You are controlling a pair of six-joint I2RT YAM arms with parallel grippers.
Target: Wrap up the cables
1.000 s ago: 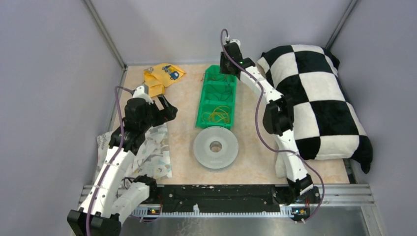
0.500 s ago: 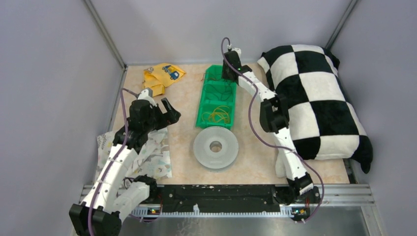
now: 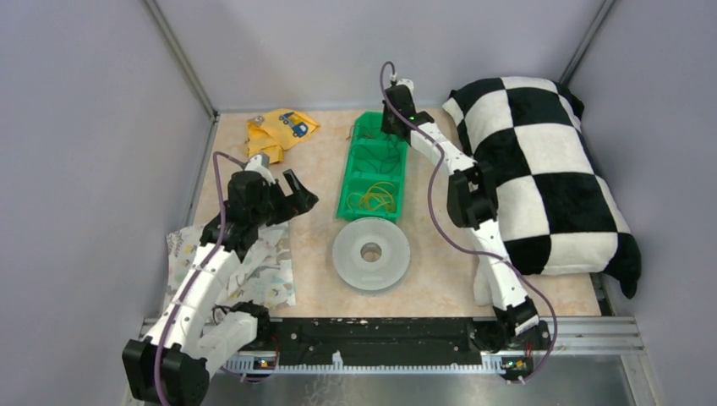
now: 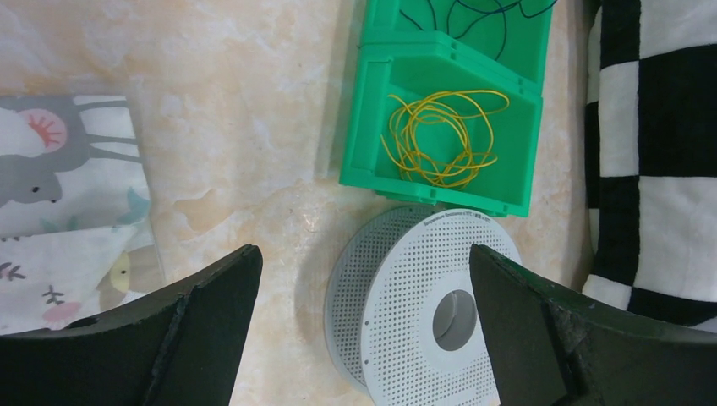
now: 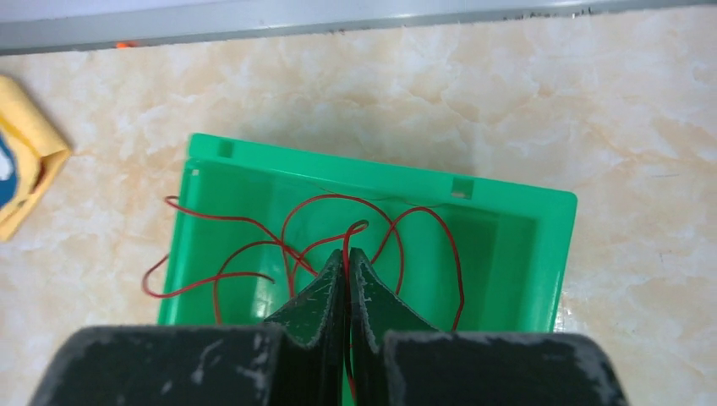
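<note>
A green bin (image 3: 373,166) holds loose cables. A red cable (image 5: 254,245) lies in its far compartment, a yellow cable (image 4: 440,135) in the near one, a dark cable (image 4: 473,13) between. My right gripper (image 5: 347,254) is shut on the red cable inside the far compartment (image 5: 507,245). A grey perforated spool (image 3: 370,253) lies flat in front of the bin; it also shows in the left wrist view (image 4: 431,304). My left gripper (image 4: 363,330) (image 3: 300,193) is open and empty, above the table just left of the spool.
A black-and-white checked pillow (image 3: 541,169) fills the right side. A yellow cloth (image 3: 279,131) lies at the back left. A patterned cloth (image 3: 254,262) lies at the front left under my left arm. Grey walls enclose the table.
My left gripper has moved right and forward, toward the spool. My right gripper has dropped lower into the bin's far compartment.
</note>
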